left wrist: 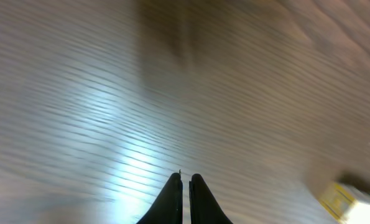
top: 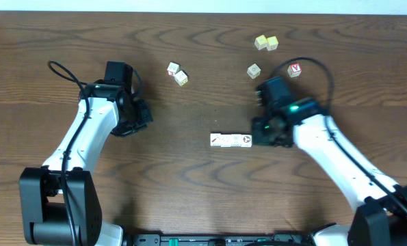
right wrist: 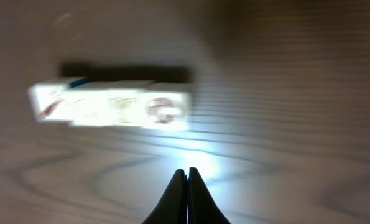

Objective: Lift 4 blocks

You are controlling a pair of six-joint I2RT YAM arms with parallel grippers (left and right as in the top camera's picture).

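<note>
blocks in a row, right tool just beside

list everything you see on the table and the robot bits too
blocks: 4, whitish, row at mid-table
cube pair: 2, pale, far side, left of centre
yellowish cubes: 2, yellow, far right
tan cube: 1, tan, just nearer than those
red-bordered cube: 1, white and red, far right
table: 1, dark brown wood, underneath
left end effector: 1, black, shut, left side
right end effector: 1, black, shut, beside the row

blocks | four whitish cubes are seen lined up touching in one row | laid flat on table | red slash, dark ring shown
</note>
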